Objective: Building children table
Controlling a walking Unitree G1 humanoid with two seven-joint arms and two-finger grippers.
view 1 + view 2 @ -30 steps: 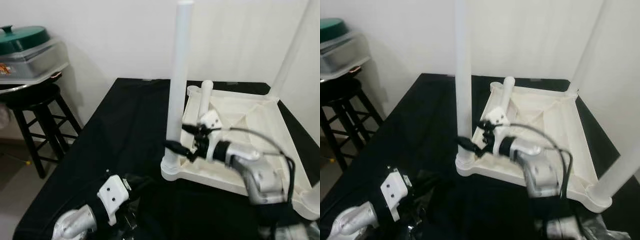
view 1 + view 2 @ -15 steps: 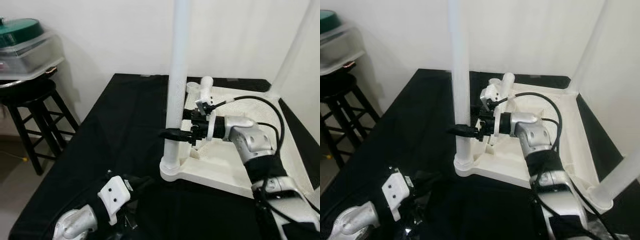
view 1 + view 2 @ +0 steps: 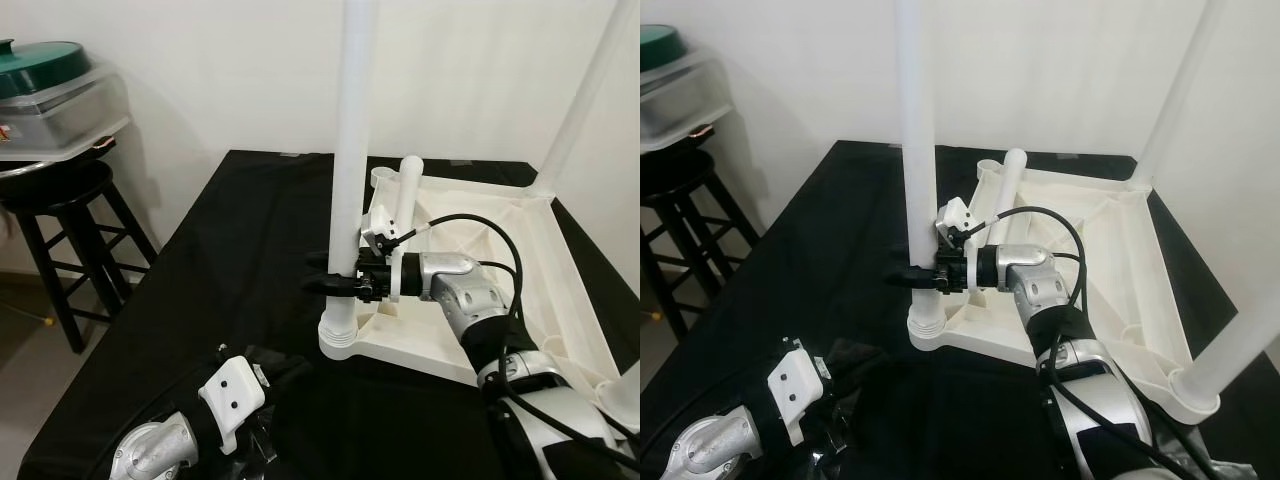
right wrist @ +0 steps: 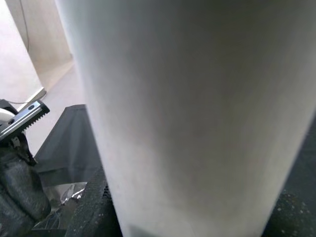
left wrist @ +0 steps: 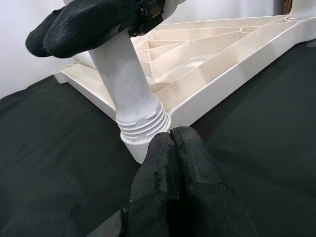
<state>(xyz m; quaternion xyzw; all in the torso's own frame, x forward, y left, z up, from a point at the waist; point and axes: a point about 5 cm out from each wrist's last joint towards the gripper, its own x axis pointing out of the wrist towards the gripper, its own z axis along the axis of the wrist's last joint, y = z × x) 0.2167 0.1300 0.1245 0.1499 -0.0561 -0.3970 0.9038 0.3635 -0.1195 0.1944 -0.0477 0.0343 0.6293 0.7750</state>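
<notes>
right pincer [image 3: 335,283] clamped round upright white leg [image 3: 352,150] | left pincer [image 5: 173,163] pressed shut, empty, low beside leg's socket | tabletop [image 3: 480,260] upside-down on black counter [image 3: 240,250]

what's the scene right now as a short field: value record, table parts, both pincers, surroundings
table top: white plastic table top lies upside down on black cloth
near leg: white leg stands upright in the near-left corner socket
spare leg: shorter white leg leans inside the upturned top
right pincer: right pincer closed around the near leg, low down
left pincer: left pincer fingers together, tips short of the leg's threaded base
surroundings: black stool at left carrying a green-lidded container
</notes>
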